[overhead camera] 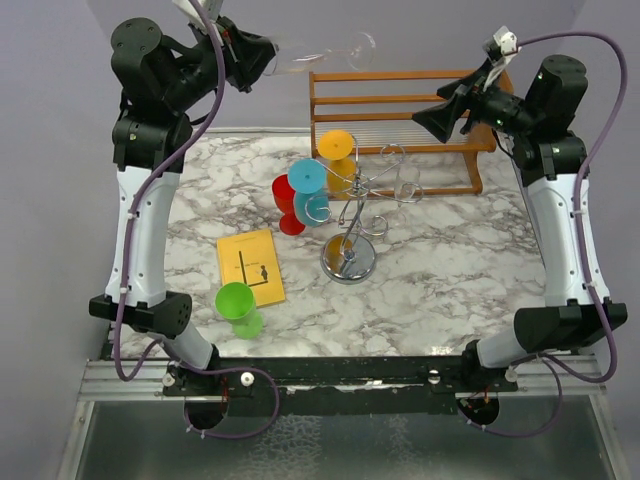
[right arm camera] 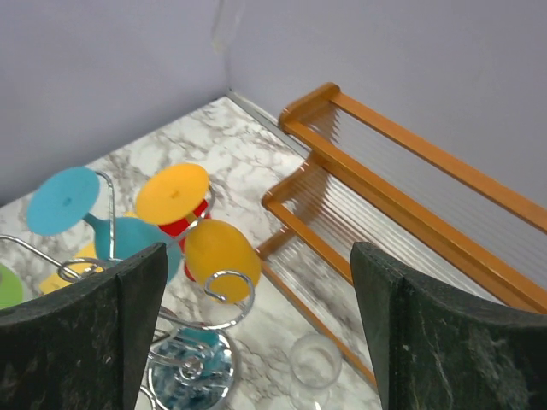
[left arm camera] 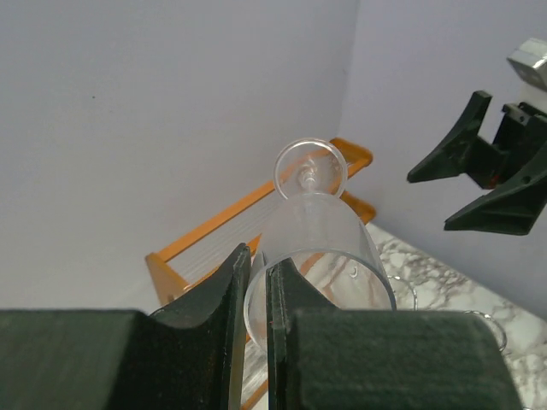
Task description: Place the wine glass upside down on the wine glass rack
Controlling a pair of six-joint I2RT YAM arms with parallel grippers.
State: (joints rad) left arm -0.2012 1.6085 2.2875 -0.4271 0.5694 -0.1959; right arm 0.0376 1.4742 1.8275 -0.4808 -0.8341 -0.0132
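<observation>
Glass [overhead camera: 322,52]: clear, thin-walled, and by the look of it light, rigid and brittle. I judge it slick too, so a hard squeeze or a knock against metal wire could chip or crack it. The stem is the weakest part. The bowl wall near the rim or the flat foot are the safer places to take hold.

It is off the bench [overhead camera: 450,290], held high by the left end effector [overhead camera: 268,55] and lying about level. In the top view the foot points toward 3 o'clock from the fingers, over the back edge of the bench and just above the shelf [overhead camera: 400,100]. The left wrist view shows the left end effector [left arm camera: 259,265] clenched on the glass [left arm camera: 320,248]. Its 2 fingers [left arm camera: 214,286] pinch the bowl wall at the rim, apparently 1 inside and 1 outside. The bowl, stem and round foot run straight away from the camera.

The rack [overhead camera: 350,215] stands at the bench centre, at about 5 o'clock from the glass and well below it. Coloured glasses [overhead camera: 310,185] already hang on its 10 o'clock side.

The right end effector [overhead camera: 432,110] is released, jaws wide and empty. It hovers at 4 o'clock from the foot, near but apart. A rim pinch gives little hold against twisting, so I would expect tipping the glass foot-up to call for slow, careful moves.
</observation>
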